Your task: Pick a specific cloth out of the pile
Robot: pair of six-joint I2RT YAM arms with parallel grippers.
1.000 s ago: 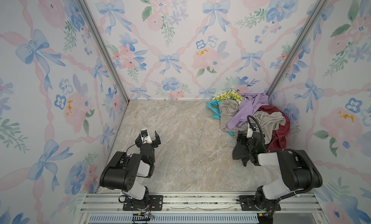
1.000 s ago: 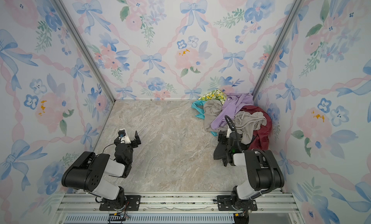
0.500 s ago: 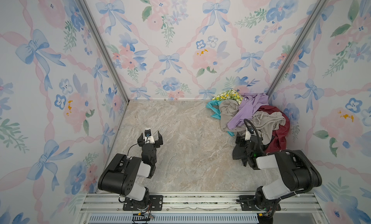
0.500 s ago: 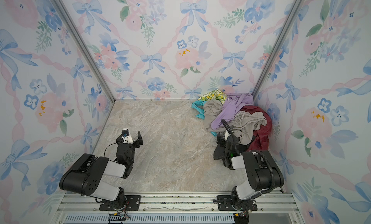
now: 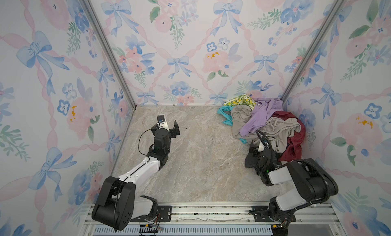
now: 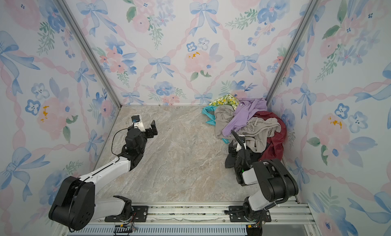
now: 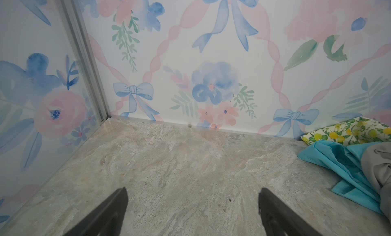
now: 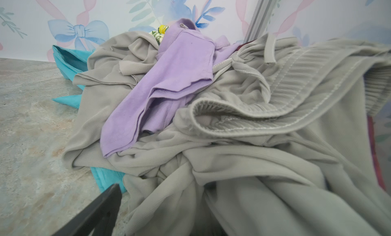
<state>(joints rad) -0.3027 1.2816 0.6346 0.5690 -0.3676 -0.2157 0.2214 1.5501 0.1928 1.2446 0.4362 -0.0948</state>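
Both top views: maroon cloth [image 5: 296, 143] right of R gripper [image 5: 257, 149] (jaws apart; L gripper [image 7: 193, 189] likewise).

Dark red garment [image 5: 295, 143]: thin cloth, smooth, faint sheen.
Beige-grey garment [image 8: 275, 101]: matt knit, fine rib; coarser ribbed waistband with white stitching.
Lilac shirt [image 8: 173, 76]: soft matt jersey.
Teal cloth [image 7: 338, 160]: smooth weave, matt.
Lemon-print fabric [image 7: 347, 131]: matt, printed.
Marble-look tabletop [image 5: 201, 165]: smooth, low gloss.
Grey corner posts [image 5: 106, 46]: brushed metal.
Left gripper [image 7: 193, 190] fingers [image 7: 110, 211]: matt black, plastic-like.
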